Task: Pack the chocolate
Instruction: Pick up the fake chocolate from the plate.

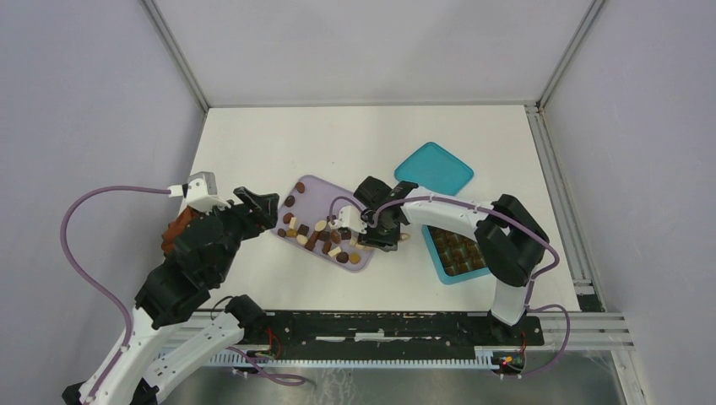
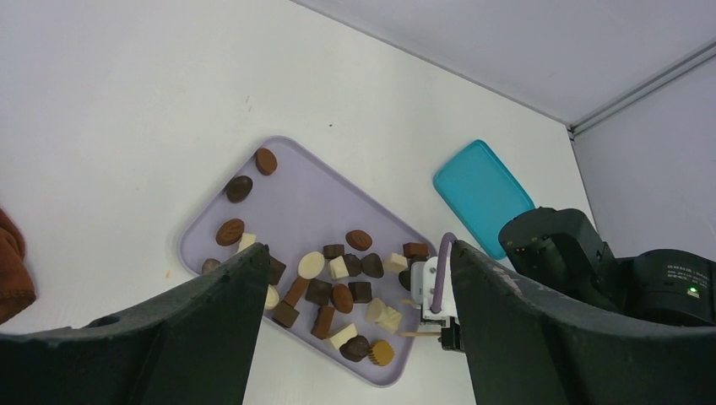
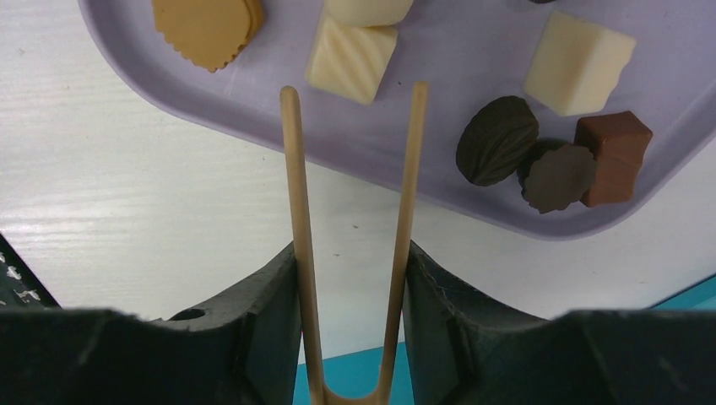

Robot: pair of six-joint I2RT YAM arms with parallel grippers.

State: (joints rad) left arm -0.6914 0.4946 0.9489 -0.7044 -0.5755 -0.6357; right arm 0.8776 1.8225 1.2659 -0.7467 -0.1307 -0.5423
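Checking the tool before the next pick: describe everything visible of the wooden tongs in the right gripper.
The wooden tongs are two thin, pale tan arms joined in a U at the base, held between the right gripper's black fingers. Their tips stand apart, gripping nothing, over the lavender tray's rim, flanking the near end of a ridged cream chocolate.
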